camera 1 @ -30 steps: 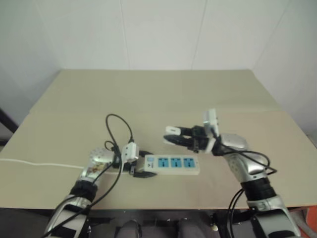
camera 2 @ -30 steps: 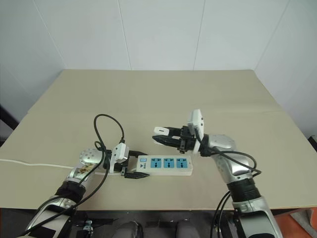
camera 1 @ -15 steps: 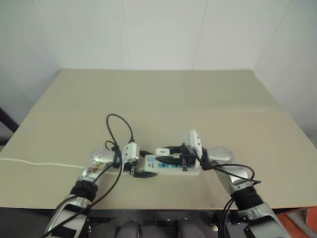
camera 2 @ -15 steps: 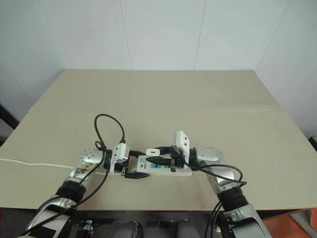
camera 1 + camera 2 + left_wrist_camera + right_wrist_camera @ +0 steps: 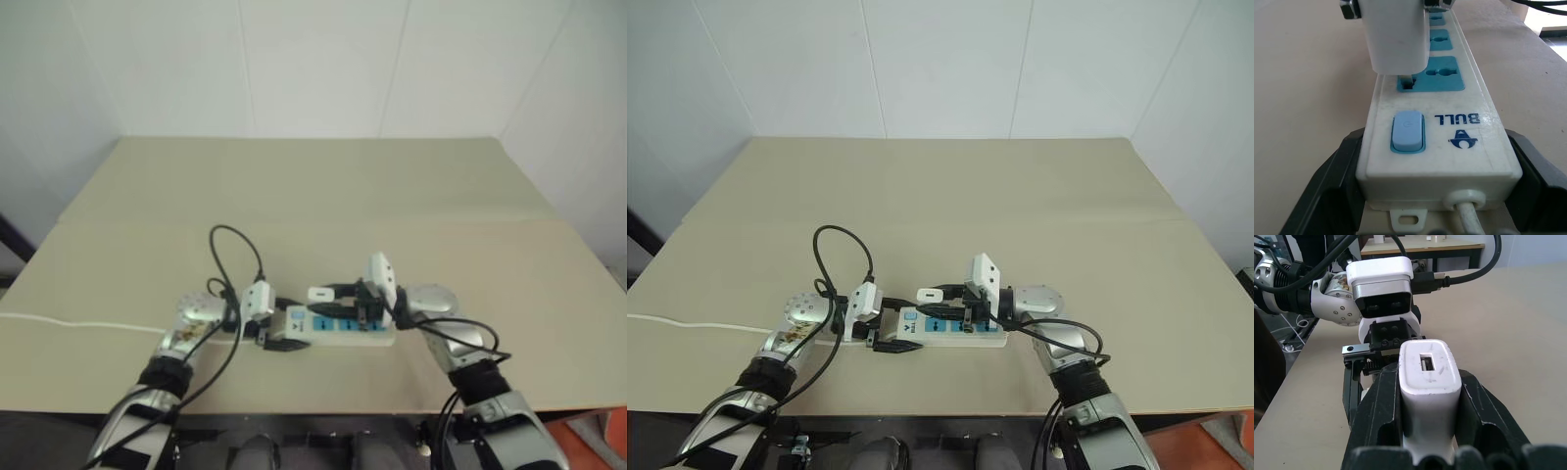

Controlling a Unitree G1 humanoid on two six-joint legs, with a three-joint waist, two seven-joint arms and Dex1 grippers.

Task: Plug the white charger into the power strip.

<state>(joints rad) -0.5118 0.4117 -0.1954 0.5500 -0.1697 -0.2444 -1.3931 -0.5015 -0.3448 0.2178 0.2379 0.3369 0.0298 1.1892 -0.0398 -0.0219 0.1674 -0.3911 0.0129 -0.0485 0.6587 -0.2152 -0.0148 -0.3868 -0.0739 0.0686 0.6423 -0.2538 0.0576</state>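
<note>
The power strip (image 5: 950, 327) lies flat on the beige table (image 5: 950, 196), near its front edge and about midway across, its long axis running from nine o'clock to three o'clock. From the head views its three blue socket panels show as a short row, partly covered by the right gripper (image 5: 933, 303), which reaches in from three o'clock and lies low over the strip. That gripper's two black fingers are clamped on the white charger (image 5: 930, 295), which sits at the strip's nine o'clock end.

The left gripper (image 5: 893, 323) comes in from nine o'clock, its fingers spread wide with one on each long side of the strip's end, where the cord leaves. A thin white cord (image 5: 686, 324) trails off across the table toward nine o'clock.

The left wrist view gives what the head views cannot: the charger (image 5: 1397, 34) stands upright over the blue panel (image 5: 1431, 74) nearest the switch, with a prong entering a slot, though the white body is not down flush on the panel. The same view shows the pale blue rocker switch (image 5: 1407, 131) and a brand mark on the strip's face, and the black fingers (image 5: 1334, 191) flanking the strip's sides.

The right wrist view shows the charger's (image 5: 1427, 377) outer end, with a small rectangular port in it, pressed between the two black fingers (image 5: 1382, 409), and beyond it the left gripper's white housing (image 5: 1382, 285).
</note>
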